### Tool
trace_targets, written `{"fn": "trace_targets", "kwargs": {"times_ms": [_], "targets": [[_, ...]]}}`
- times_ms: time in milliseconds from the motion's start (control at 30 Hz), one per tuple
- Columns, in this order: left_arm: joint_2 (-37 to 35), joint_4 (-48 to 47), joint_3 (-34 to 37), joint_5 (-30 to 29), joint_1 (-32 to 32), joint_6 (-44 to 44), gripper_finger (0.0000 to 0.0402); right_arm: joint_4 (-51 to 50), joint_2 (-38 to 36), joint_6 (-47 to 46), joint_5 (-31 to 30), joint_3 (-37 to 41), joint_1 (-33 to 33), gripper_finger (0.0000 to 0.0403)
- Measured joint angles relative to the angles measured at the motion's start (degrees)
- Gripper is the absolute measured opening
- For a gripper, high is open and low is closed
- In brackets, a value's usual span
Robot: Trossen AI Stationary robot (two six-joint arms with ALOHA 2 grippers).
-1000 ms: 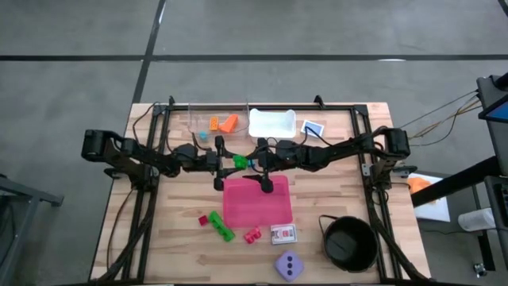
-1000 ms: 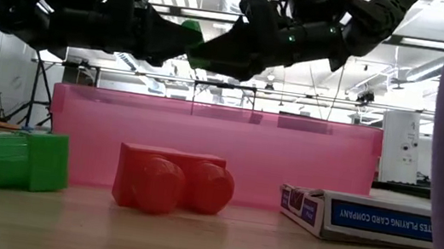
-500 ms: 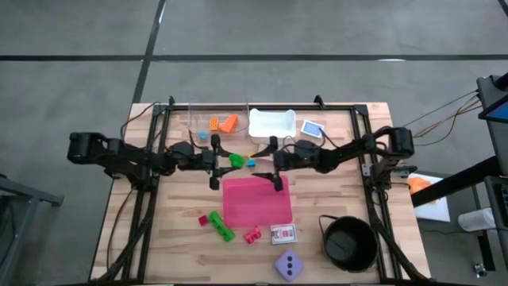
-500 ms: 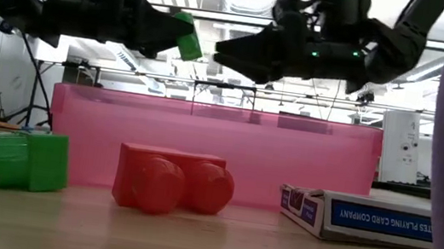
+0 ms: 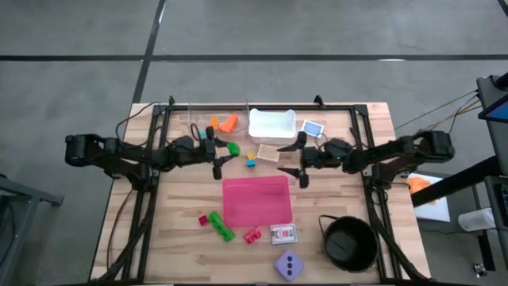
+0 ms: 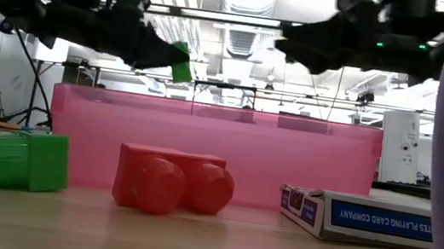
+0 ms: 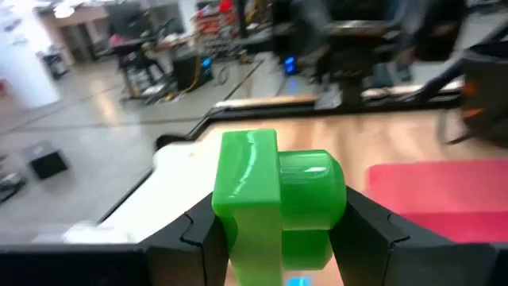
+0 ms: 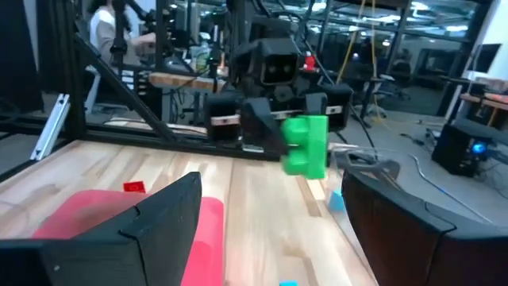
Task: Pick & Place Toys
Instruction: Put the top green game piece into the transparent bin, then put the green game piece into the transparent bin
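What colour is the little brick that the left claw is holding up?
Bright green brick, clearest in the left wrist view, pinched in the left gripper.

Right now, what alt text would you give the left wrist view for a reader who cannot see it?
A green brick fills the centre, clamped between the left gripper's two dark fingers above a wooden table. A pink bin lies beyond it, with a blurred workshop behind.
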State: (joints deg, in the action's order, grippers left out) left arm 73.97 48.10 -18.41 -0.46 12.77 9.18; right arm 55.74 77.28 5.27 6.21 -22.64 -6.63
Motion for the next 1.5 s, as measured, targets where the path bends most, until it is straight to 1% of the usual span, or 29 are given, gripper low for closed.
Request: {"fn": "trace_targets", "kwargs": {"times_ms": [100,200,267,400,533,633,867,933,1033,1100,1200,1333,1400,1500], "targets": [[0.0,-2.1,0.0,-1.6,3.6,0.0,0.0169,0.0,-3.0,-1.2,-1.0,3.1,0.0,0.0302],[0.1,-4.0,0.0,-4.2,7.9,0.5,0.0169,0.1,-4.2,-1.6,-2.0,4.4,0.0,0.0302],[0.3,-4.5,0.0,-5.4,11.1,1.2,0.0169,0.3,-4.4,-1.6,-2.2,4.2,0.0,0.0302],[0.5,-4.4,0.0,-5.6,17.4,1.2,0.0169,0.4,-3.7,-1.6,-2.3,3.3,0.0,0.0302],[0.5,-6.9,0.0,-5.6,21.9,1.2,0.0169,0.4,-2.1,-1.6,-2.3,2.6,0.0,0.0302],[1.4,-9.5,0.0,-5.6,23.0,1.2,0.0169,0.4,-0.7,-1.6,-2.3,2.1,0.0,0.0302],[2.8,-9.2,-0.3,-5.6,23.0,0.8,0.017,0.4,3.1,-1.9,-2.1,0.1,0.1,0.0302],[2.8,-9.2,-0.3,-6.0,23.0,0.2,0.0192,0.4,3.9,-1.9,-2.0,-0.2,0.1,0.0302],[2.8,-9.2,-0.3,-7.2,23.0,-0.2,0.0244,0.4,4.4,-1.9,-1.9,-0.4,0.1,0.0302],[2.8,-9.2,-0.3,-8.3,23.0,-0.5,0.027,0.4,4.5,-1.9,-1.9,-0.5,0.1,0.0302],[2.8,-9.4,-0.3,-10.5,23.0,-1.1,0.0289,0.4,4.1,-1.9,-1.9,-0.5,0.1,0.0302],[2.8,-9.4,-0.3,-10.5,22.9,-1.6,0.0294,0.4,3.8,-1.9,-1.9,-0.5,0.2,0.0302],[2.8,-9.4,-0.3,-8.9,22.8,-1.7,0.0293,0.3,3.9,-1.9,-1.9,-0.5,0.2,0.0302],[2.6,-8.6,-0.3,-3.9,22.8,-1.8,0.0291,0.3,3.9,-1.9,-1.9,-0.5,0.2,0.0302]]}}
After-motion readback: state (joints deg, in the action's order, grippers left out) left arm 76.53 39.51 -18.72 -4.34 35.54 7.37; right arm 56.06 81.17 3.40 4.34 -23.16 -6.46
